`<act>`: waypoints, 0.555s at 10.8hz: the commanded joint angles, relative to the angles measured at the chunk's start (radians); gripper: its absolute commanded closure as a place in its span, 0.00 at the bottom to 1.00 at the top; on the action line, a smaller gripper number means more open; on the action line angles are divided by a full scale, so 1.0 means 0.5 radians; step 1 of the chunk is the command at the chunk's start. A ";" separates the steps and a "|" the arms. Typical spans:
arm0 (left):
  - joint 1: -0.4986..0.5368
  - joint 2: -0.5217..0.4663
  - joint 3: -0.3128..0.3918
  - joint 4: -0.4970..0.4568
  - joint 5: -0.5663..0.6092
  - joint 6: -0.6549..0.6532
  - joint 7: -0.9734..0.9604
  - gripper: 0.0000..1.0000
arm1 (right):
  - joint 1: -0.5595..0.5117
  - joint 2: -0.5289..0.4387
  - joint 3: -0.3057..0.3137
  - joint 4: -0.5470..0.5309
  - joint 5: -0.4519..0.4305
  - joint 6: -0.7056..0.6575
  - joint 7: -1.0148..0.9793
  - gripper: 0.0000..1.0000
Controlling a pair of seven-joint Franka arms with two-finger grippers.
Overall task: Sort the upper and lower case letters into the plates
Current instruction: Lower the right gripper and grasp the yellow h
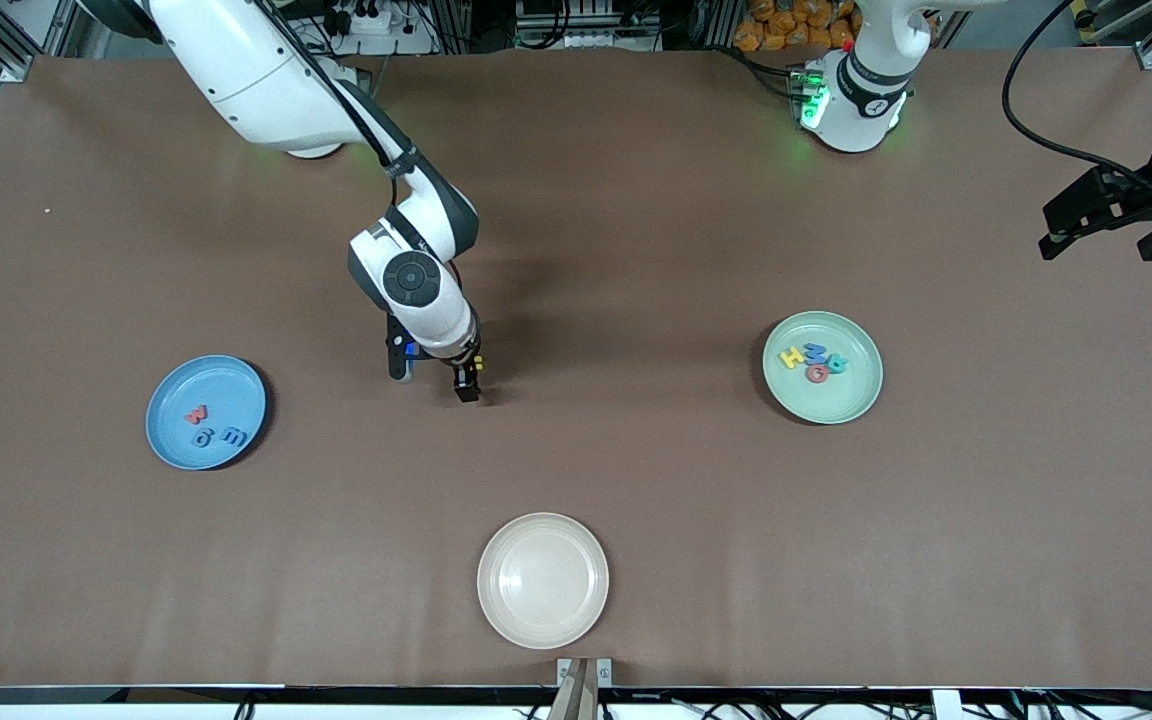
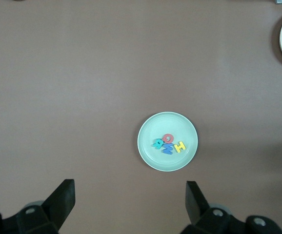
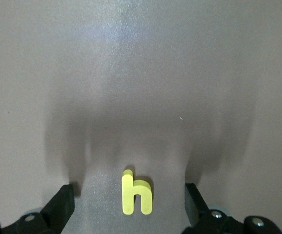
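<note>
One yellow lowercase h point(image 3: 136, 195) lies flat on the brown surface point(image 1: 636, 250), midway between the two sorting plates. The right gripper point(image 1: 436, 385) stands low over it, fingers point(image 3: 58, 207) released and spread to either side, touching nothing; the posture suggests a pick about to be made. The blue plate point(image 1: 168, 440), toward the right arm's end, holds three lowercase letters point(image 1: 211, 428). The mint green plate point(image 1: 851, 395), toward the left arm's end, holds four capitals point(image 1: 812, 362) clustered together. So the h appears to be the last piece, bound for the blue plate. The cream plate point(image 1: 543, 615), nearest the front camera, holds nothing. The left gripper point(image 1: 1106, 228) waits aloft at its end of the surface, fingers point(image 2: 63, 200) released.

Only the right wrist view shows the h; in the front view the gripper hides it. The left wrist view confirms the left fingers' spread.
</note>
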 commanded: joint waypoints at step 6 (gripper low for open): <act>0.008 0.007 0.005 0.009 0.012 0.006 -0.032 0.00 | 0.008 -0.006 0.029 -0.044 -0.130 0.072 0.091 1.00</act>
